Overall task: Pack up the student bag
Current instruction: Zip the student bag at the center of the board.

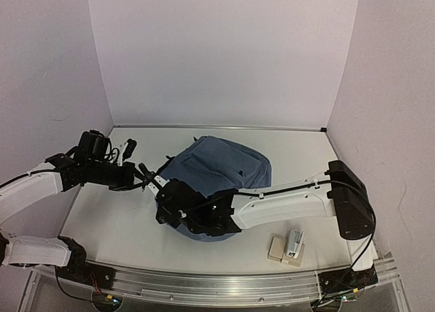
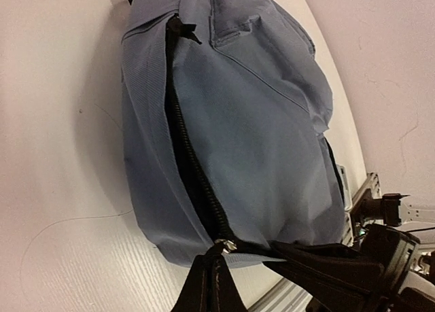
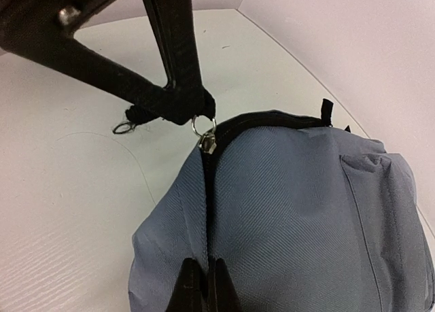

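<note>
- The slate-blue soft fabric student bag [image 1: 228, 164] lies mid-table, with its zipper end at the nine o'clock edge.
- Your left gripper [image 2: 213, 266] is pinched on the small metal zipper pull [image 3: 206, 141].
- Your right gripper [image 3: 202, 274] is clamped on the fabric beside the track.
- Pull straight along the track and hold the fabric taut.

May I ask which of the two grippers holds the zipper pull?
The left gripper, at the zipper pull; the right gripper pinches the seam of the student bag.
</note>
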